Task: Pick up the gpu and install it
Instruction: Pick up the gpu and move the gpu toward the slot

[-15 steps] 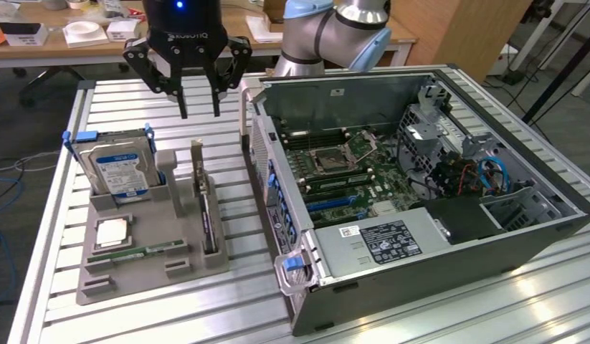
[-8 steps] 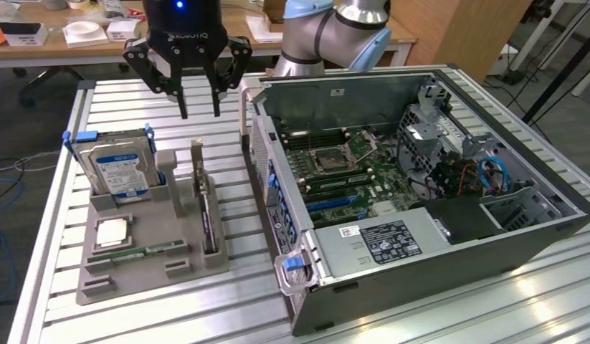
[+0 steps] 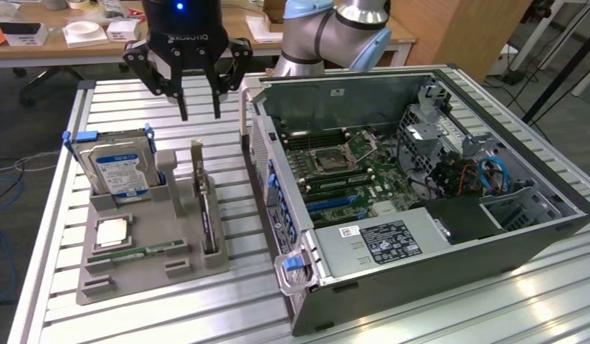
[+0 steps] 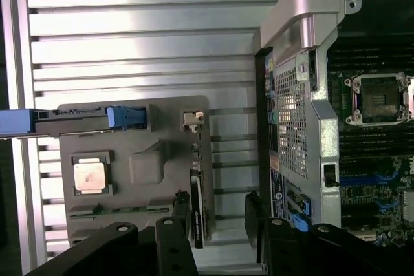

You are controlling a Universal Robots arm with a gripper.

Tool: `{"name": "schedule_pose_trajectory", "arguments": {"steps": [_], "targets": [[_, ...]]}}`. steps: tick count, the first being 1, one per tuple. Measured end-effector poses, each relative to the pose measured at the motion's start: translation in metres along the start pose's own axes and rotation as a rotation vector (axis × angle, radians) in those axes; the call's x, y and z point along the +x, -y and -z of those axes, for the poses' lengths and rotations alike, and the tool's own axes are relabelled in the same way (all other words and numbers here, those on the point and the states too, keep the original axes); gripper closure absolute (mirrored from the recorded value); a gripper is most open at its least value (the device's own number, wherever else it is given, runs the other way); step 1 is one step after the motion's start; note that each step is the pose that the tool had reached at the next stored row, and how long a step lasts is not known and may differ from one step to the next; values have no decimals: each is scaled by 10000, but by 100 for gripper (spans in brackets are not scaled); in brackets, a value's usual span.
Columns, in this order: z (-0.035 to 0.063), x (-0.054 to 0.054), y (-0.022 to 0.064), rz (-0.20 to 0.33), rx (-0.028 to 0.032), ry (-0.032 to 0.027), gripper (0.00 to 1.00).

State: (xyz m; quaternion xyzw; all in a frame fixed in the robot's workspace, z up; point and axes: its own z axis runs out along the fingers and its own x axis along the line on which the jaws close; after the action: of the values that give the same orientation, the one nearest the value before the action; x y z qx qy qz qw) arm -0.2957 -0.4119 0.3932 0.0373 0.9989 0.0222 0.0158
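Dark gpu (image 3: 208,215) on edge in grey holder (image 3: 132,276), long axis near-to-far, bracket (image 3: 196,159) far, jaws wide

Exterior view. A slatted aluminium table (image 3: 524,308) spans the lower frame, with glare on its lower-right slats. Along the top edge runs a wooden desk (image 3: 46,51) bearing white boxes (image 3: 84,32). A wooden panel (image 3: 472,32) stands at upper right. Grey floor (image 3: 13,115) with a blue cable (image 3: 2,190) lies at left.

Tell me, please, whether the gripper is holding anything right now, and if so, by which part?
Nothing is held. The gripper hangs open in the air, clear of the gpu, which stands on edge in the grey tray.
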Motion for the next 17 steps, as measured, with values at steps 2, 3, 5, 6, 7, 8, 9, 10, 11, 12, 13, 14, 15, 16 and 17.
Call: {"name": "schedule_pose_trajectory", "arguments": {"steps": [2,3,5,6,7,8,9,10,11,12,13,14,15,16,17], "targets": [[0,-1,19,0,-1,0,53],[1,-2,27,0,0,0,53],[1,-2,43,0,0,0,53],[2,-3,51,0,0,1,53],[2,-3,58,0,0,0,53],[2,-3,64,0,0,0,53],[1,-2,67,0,0,1,53],[0,-2,69,-2,-2,2,53],[-1,-2,71,-1,-1,2,53],[-2,-1,73,-1,-1,3,53],[-4,0,75,0,-1,2,53],[-5,0,76,0,0,3,53],[-7,1,77,0,1,4,53],[-9,2,79,0,0,5,53],[-11,3,80,1,0,7,53]]}}
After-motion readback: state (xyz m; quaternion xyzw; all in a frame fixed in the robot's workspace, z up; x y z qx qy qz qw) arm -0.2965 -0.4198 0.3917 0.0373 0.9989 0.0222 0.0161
